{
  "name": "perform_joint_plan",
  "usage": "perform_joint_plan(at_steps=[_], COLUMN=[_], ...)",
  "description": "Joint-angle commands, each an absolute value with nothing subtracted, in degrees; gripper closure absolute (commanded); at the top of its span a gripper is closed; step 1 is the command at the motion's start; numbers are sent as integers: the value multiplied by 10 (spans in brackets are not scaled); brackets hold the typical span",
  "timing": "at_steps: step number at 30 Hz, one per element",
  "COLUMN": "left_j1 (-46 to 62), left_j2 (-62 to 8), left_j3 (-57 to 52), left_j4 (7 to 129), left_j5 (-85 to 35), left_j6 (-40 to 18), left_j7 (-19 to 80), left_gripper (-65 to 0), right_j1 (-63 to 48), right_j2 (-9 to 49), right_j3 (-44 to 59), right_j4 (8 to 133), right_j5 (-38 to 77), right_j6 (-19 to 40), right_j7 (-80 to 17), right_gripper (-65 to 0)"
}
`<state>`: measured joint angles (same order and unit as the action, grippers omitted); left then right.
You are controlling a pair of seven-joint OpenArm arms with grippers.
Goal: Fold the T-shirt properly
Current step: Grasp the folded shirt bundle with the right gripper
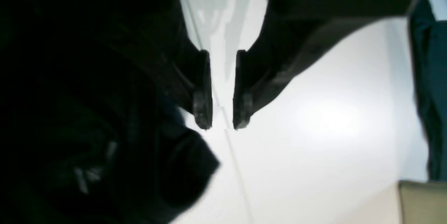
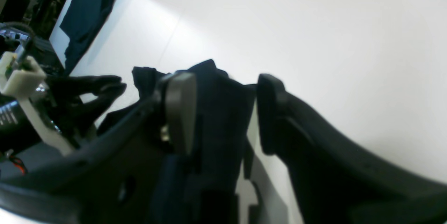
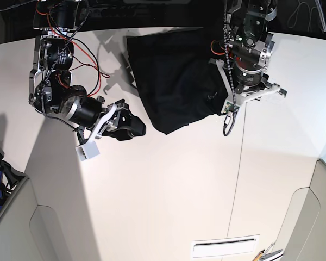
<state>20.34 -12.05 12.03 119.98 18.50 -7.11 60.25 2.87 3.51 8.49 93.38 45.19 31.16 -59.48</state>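
The black T-shirt [image 3: 174, 81] lies bunched at the table's far middle, with a rumpled lower corner. My left gripper [image 1: 222, 122] hangs at the shirt's right edge, and bare white table shows through the narrow gap between its fingertips. The shirt [image 1: 87, 112] fills the left of that view. My right gripper [image 3: 135, 122] is up in the air beside the shirt's lower left corner, jaws wide apart. In the right wrist view the shirt's folds [image 2: 216, 87] show beyond the right gripper [image 2: 225, 87], and the left gripper [image 2: 121, 85] reaches in from the left.
The white table [image 3: 168, 185] has seam lines and a vent slot [image 3: 224, 249] near the front edge. A grey bin [image 3: 8, 212] stands at the front left. Another dark cloth [image 2: 90, 11] hangs over the table edge. Red wires [image 3: 84, 51] run along the right arm.
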Motion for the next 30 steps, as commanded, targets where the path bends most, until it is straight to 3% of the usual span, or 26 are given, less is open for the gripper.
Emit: perform_joint_plan(at_steps=[1,9,12,15,22,30], left_j1=[202,201,202,202,201,202], left_j2=[-130,-196,-210,-211,-211,-209], left_j3=[119,118,110,79,-43,-149], left_j4=[1211,1211,1211,1211,1211,1211], left_j5=[206,293,287,252,92,-67], left_j6=[-61,59,75,74,5,-71], left_j7=[598,572,552,537,490,491], left_gripper=[-136,-136,-136,-136,-136,-136], right_j1=[39,42,44,44,44,63], right_j2=[37,36,36,36,36,36], right_j3=[85,85,79,58,-25,-162], right_j4=[944,944,945,950,998,1073], right_j5=[463,536,556,564,547,406], right_j6=[318,340,343,343,344,345], right_j7=[-586,-601,-612,-613,-610,-583], right_gripper=[-280,-267,-122,-2,0,0])
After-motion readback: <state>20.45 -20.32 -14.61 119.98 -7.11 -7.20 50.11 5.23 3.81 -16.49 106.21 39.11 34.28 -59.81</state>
